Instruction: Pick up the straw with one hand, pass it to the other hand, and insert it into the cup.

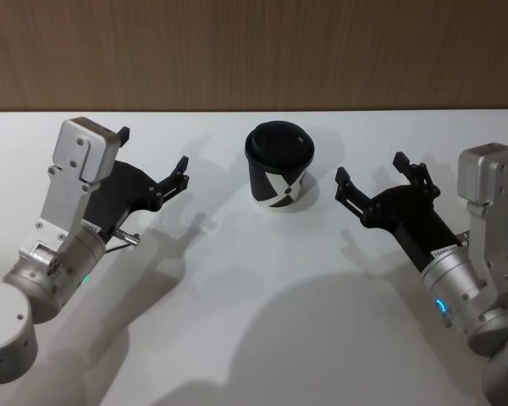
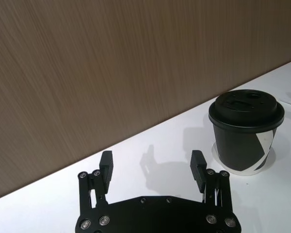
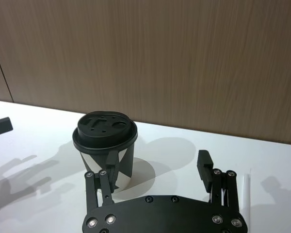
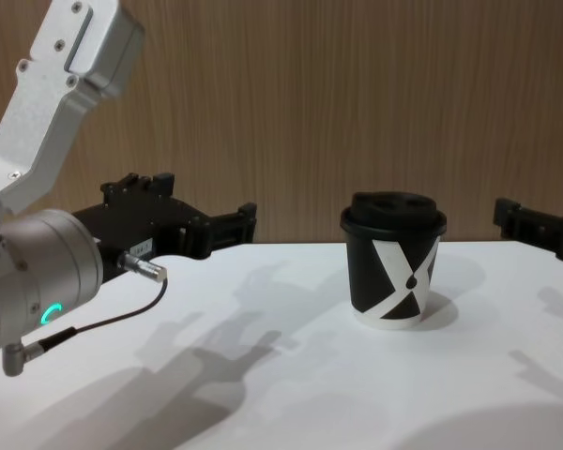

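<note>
Left tool [image 1: 152,150] and right tool [image 1: 371,167], both spread, flank the cup [image 1: 278,165].

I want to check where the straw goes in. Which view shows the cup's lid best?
The right wrist view: it looks down on the lid, recesses visible. The left wrist view sees it flatter, the head view from farther off, the chest view side-on.

Black cup [image 1: 278,173] on white table [image 1: 262,321]
</note>
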